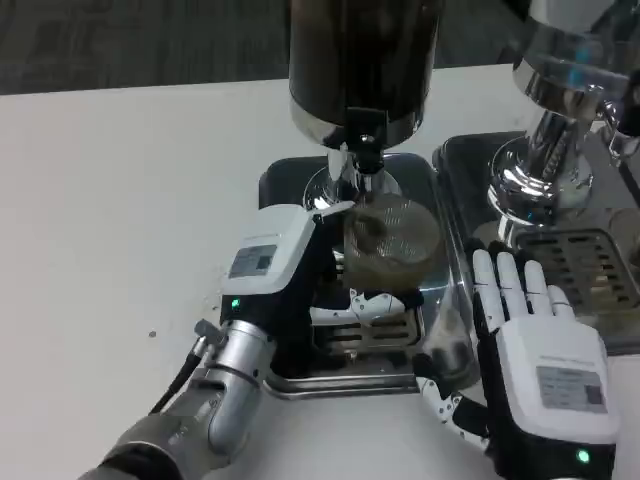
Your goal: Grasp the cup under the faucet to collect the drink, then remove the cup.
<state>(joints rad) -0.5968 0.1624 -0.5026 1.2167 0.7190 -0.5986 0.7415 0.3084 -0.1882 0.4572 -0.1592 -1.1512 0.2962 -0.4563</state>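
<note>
A clear plastic cup (392,238) with brownish drink in it stands on the drip tray (300,378) directly below the faucet (365,158) of the dark dispenser (362,60). My left hand (285,268) reaches in from the left, and its fingers (372,303) wrap around the lower part of the cup. My right hand (535,335) hovers flat to the right of the tray, fingers straight and apart, holding nothing.
A second chrome dispenser (560,110) stands at the right on its own drip tray with a grille (590,265), just behind my right hand. White table (120,220) stretches out to the left.
</note>
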